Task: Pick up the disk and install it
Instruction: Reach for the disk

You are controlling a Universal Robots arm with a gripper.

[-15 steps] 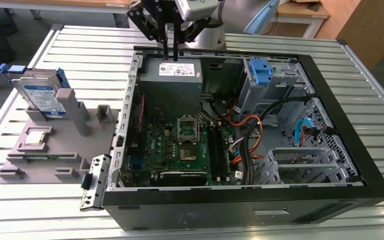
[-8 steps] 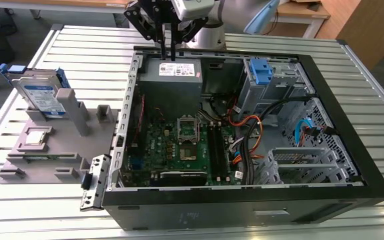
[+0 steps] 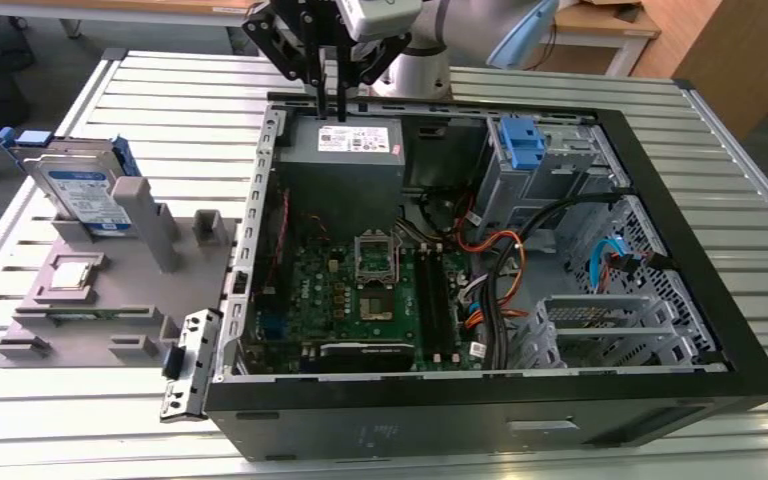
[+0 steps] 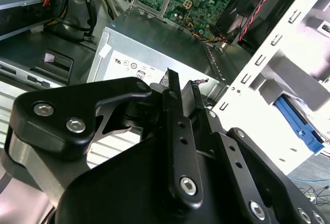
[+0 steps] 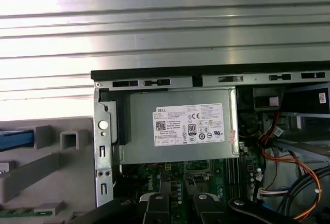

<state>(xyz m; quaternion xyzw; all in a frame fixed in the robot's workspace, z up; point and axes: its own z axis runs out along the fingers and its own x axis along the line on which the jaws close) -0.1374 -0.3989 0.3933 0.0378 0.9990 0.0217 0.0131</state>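
Note:
The disk (image 3: pixel 80 188) stands upright in a grey fixture (image 3: pixel 91 300) at the exterior view's left, outside the computer case; it is silver-grey with a white-and-blue label and a blue carrier frame. A blue strip of its carrier (image 5: pixel 15 139) also shows in the first wrist view. My gripper (image 3: pixel 333 113) hangs over the far wall of the open case, just above the grey box with a white label (image 3: pixel 357 140), well to the exterior view's right of the disk. Its black fingers (image 4: pixel 170 87) are slightly open with nothing between them.
The open black computer case (image 3: pixel 704 300) lies on a slatted metal table (image 3: pixel 157 90). Inside are a green motherboard (image 3: pixel 357 300), bundled cables (image 3: pixel 504 260) and a metal drive bay with a blue bracket (image 3: pixel 520 142). A loose metal bracket (image 3: pixel 187 365) leans at the case's near-left corner.

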